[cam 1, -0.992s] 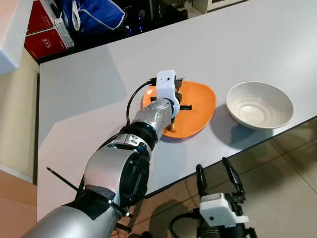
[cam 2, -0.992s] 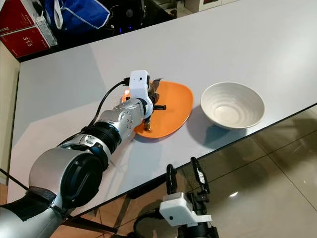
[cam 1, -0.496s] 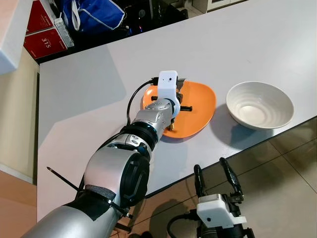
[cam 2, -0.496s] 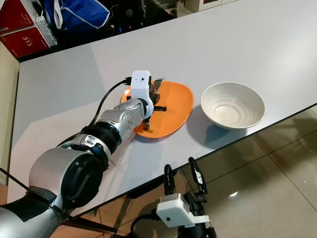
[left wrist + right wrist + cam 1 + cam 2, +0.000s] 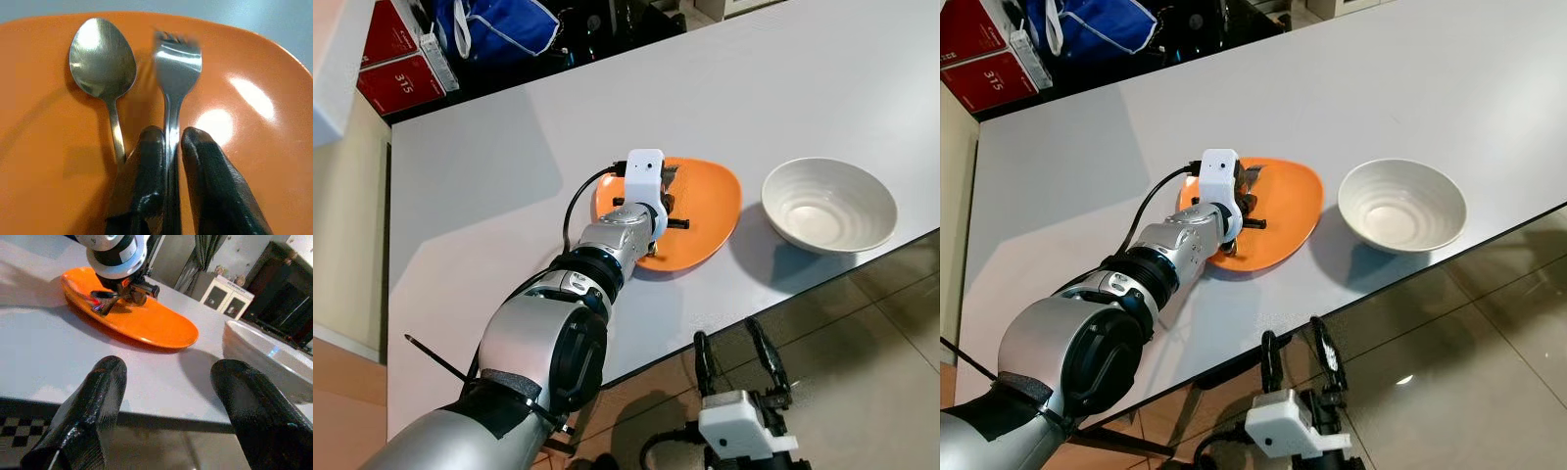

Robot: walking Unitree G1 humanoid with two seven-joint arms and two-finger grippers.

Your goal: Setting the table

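- The left pincer [image 5: 168, 147] is over the orange plate [image 5: 705, 220], its two black fingers [image 5: 144, 176] closed on the handle of a fork [image 5: 177, 73].
- The fork points away from the wrist camera, its tines blurred, its head above the plate's inner surface; whether it touches the plate cannot be told.
- Just beside the fork, on the plate, lies a spoon [image 5: 102, 61], bowl facing up, its handle running back toward the nearer finger.
- In the head views the left arm reaches from the lower left across the bench [image 5: 489, 186], and its white wrist camera housing [image 5: 644, 176] sits over the plate's left part.
- The plate lies on the grey bench close to the near edge.
- To the right of the plate, near but not touching, stands a white bowl [image 5: 828, 206], upright, also close to the bench edge.
- The right pincer [image 5: 735, 354] is beyond the near bench edge in front of the robot, over the tiled floor [image 5: 891, 392], its two fingers [image 5: 83, 416] spread apart and holding nothing.
- The right wrist view looks from just above bench level toward the plate and the bowl's rim [image 5: 264, 347].
- Beyond the far left corner of the bench are red boxes [image 5: 396, 69] and a blue bag [image 5: 499, 27].
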